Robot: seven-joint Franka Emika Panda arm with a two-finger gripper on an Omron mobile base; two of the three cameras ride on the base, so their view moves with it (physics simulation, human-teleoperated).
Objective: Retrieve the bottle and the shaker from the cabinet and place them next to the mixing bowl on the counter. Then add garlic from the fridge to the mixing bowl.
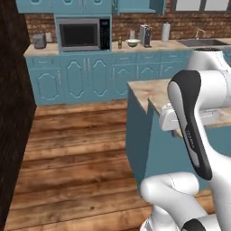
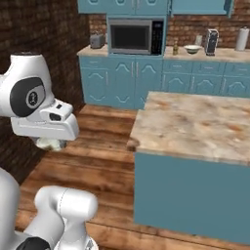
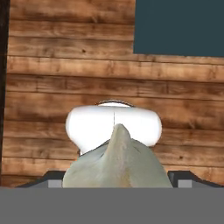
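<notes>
A pale garlic bulb (image 3: 117,162) sits between my fingertips in the hand view, its pointed tip up, above the wooden floor. My gripper (image 3: 116,178) is shut on it. In the right base view the garlic (image 2: 49,143) peeks out under the hand at the left, well away from the counters. On the far counter by the microwave stands the white mixing bowl (image 1: 132,43) (image 2: 192,49). A small dark bottle (image 1: 119,44) (image 2: 175,48) stands just left of it. Behind the bowl is a small pale item (image 2: 198,40), too small to tell what it is.
A marble-topped island (image 1: 143,89) (image 2: 195,122) with teal sides stands to the right of the arm. A dark tall surface (image 1: 13,113) fills the left. The far counter carries a microwave (image 1: 83,34), a toaster (image 1: 39,41), a paper towel roll (image 1: 166,32) and a sink (image 1: 201,43). Open wooden floor (image 1: 76,149) lies between.
</notes>
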